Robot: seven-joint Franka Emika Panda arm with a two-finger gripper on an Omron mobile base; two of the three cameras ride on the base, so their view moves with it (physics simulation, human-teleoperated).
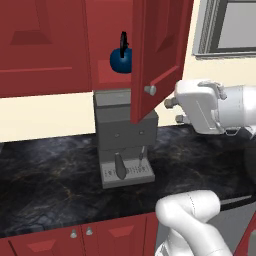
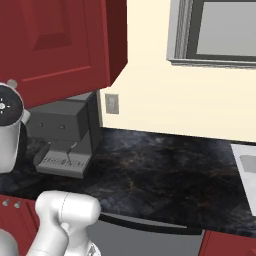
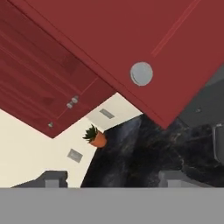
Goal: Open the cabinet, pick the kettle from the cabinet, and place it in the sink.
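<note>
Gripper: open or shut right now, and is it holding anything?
Gripper: open, holding nothing; it sits just off the round knob of the swung-open cabinet door.

Cabinet (image 1: 159,45): dark red door and carcass, recessed panel in the same red, round silver knob (image 1: 150,90); kettle (image 1: 121,60): dark blue body with black arched handle, on a red shelf. Tabletop (image 1: 50,175): black stone veined with faint grey and brownish marbling; coffee machine (image 1: 125,135): mid grey all over, darker grey handle; low cabinets (image 1: 100,237): red with small silver knobs. Wall (image 2: 175,100): pale cream with a grey outlet plate (image 2: 112,104); window frame (image 2: 180,35): light grey; potted plant (image 3: 95,136): green leaves in an orange-brown pot; robot arm (image 1: 210,107): white.
</note>
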